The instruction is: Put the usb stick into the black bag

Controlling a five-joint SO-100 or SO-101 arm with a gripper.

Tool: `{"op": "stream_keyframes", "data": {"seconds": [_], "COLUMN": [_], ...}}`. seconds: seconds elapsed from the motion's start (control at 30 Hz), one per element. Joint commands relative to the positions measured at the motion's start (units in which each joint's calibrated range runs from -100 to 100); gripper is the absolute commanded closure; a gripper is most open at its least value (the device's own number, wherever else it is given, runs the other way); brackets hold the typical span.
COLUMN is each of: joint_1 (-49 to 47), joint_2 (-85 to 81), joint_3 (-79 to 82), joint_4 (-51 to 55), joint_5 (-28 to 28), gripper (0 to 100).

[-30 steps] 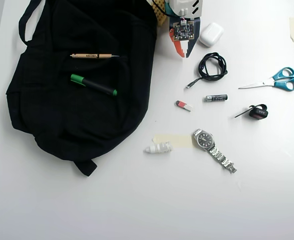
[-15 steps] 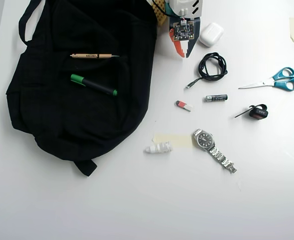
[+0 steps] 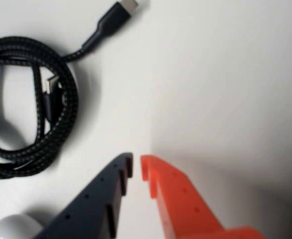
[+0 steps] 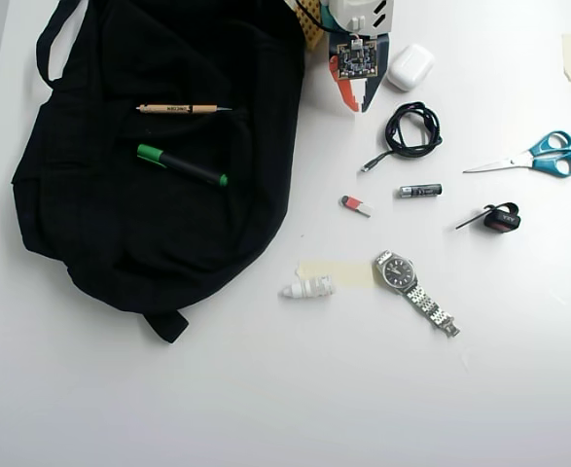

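Nothing of the task is done yet, as far as these pictures show: the usb stick lies untouched on the white table, roughly mid-surface, just off the right edge of the black bag, which fills the top left corner in the overhead view. The gripper hangs near the top edge, well apart from the stick; in the wrist view its dark blue and orange fingers stand almost together with a narrow gap and nothing between them, so it is nearly closed and empty. My judgement is that the whole job remains: reach down to the stick, grasp it, carry it across to the bag and release it there. By count there is one usb stick, one bag, one coiled black cable, one white earbud case, one pair of blue-handled scissors toward the right edge, one black-and-silver tube, one steel watch, one small white ribbed piece and one small black object. On the bag lie two pens: one green-capped marker and one wooden pencil-like pen.
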Motion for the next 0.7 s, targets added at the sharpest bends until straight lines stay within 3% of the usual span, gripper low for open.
{"op": "stream_keyframes", "data": {"seconds": [0.0, 0.17, 0.27, 0.67], "joint_1": [0.1, -0.5, -1.2, -1.6], "joint_2": [-0.7, -0.7, -0.7, 0.5], "joint_3": [-4.5, -6.4, -4.6, -10.8], "joint_4": [-5.1, -21.9, -26.7, -23.2], "joint_5": [0.0, 0.2, 0.5, 1.4], "gripper": [98, 98, 98, 98]}}
